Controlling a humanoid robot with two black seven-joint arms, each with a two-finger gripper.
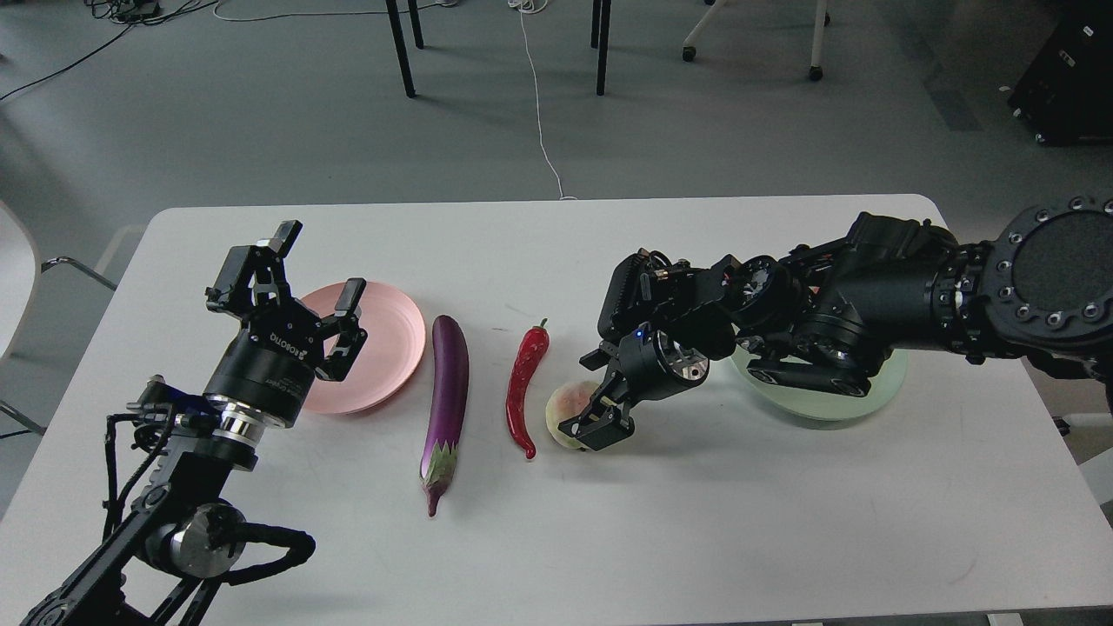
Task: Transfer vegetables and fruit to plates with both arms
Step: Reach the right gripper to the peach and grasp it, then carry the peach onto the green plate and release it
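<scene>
The pale peach (565, 406) lies on the white table (696, 522) right of the red chili pepper (524, 382). My right gripper (598, 426) comes down on the peach's right side, its fingers open around it, and hides part of it. The purple eggplant (446, 391) lies left of the chili. My left gripper (304, 271) is open and empty, hovering over the left part of the pink plate (391, 348). The mint green plate (839, 404) sits at the right, mostly hidden by my right arm. The dark red fruit is hidden or out of view.
Chair and table legs (400, 48) and a white cable (539, 104) are on the floor beyond the table's far edge. A chair (17, 278) stands at the left. A black case (1065, 78) sits at the far right.
</scene>
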